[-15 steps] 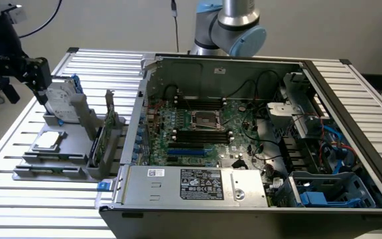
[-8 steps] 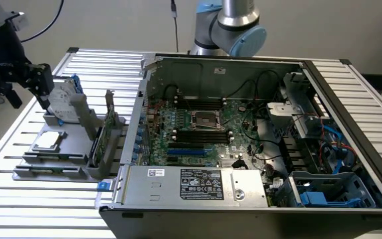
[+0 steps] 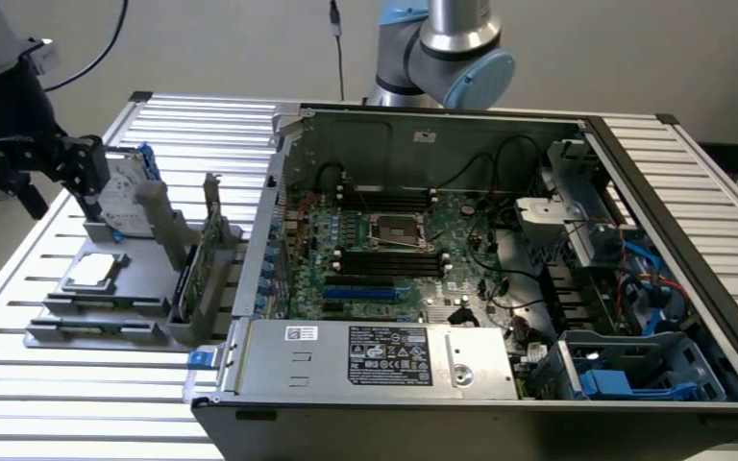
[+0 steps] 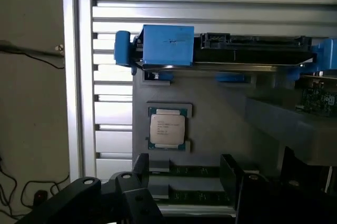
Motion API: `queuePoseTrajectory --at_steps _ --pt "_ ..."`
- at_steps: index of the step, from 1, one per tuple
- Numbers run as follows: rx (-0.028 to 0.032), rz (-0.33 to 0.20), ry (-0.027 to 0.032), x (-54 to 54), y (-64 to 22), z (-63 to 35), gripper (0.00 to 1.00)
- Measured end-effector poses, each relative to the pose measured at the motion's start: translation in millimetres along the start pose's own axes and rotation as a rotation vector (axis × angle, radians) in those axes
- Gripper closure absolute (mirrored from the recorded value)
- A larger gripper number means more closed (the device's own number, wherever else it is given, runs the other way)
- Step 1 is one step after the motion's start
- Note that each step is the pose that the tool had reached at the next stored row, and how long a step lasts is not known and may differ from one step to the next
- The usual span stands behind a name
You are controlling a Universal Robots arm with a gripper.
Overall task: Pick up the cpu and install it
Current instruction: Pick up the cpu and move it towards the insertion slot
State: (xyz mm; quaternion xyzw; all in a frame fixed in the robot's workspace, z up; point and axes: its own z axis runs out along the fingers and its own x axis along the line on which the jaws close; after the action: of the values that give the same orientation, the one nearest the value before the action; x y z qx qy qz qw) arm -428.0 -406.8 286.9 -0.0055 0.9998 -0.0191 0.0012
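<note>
Plainly, the cpu point(image 3: 95, 272) lies flat in its recess on the grey holder point(image 3: 141, 284), at the exterior view's left. Just behind it stands the hard drive point(image 3: 119, 197) on edge. The gripper point(image 3: 59, 192) hangs above them, jaws apart and empty. The socket point(image 3: 388, 230) sits inside the open computer case point(image 3: 472, 125), well apart.

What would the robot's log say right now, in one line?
gripper: open, empty, above tray | cpu: lying in tray, untouched | case: open
</note>
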Motion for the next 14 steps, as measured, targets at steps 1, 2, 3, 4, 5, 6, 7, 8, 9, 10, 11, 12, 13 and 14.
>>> queuePoseTrajectory --at_steps 1,2,3,4,5,6,7,8,9,10,11,12,13,14 --pt "0.0 -0.002 -0.0001 0.2 -0.2 2.0 0.35" --pt "-0.0001 -0.005 -0.0002 0.5 -0.6 3.8 0.35" --pt "-0.0004 -0.007 -0.0002 0.9 -1.3 5.5 0.35" --pt "-0.001 -0.009 -0.0003 1.5 -1.7 7.4 0.35" --pt "-0.0017 -0.012 -0.0005 2.0 -2.1 9.2 0.35" --pt "-0.0026 -0.014 -0.0006 2.6 -2.5 11.0 0.35" --pt "-0.0037 -0.017 -0.0007 3.5 -2.9 12.9 0.35" --pt "-0.0053 -0.021 -0.0009 4.7 -3.3 14.7 0.35" --pt "-0.0074 -0.025 -0.0012 6.1 -3.6 16.6 0.35" --pt "-0.01 -0.03 -0.0015 7.5 -3.8 18.4 0.35" --pt "-0.0126 -0.034 -0.0017 8.9 -4.0 20.3 0.35" --pt "-0.0152 -0.037 -0.0021 9.8 -4.2 22.0 0.35" --pt "-0.0182 -0.039 -0.0023 10.2 -4.5 23.6 0.35" --pt "-0.0215 -0.04 -0.0024 10.3 -5.3 25.4 0.35"
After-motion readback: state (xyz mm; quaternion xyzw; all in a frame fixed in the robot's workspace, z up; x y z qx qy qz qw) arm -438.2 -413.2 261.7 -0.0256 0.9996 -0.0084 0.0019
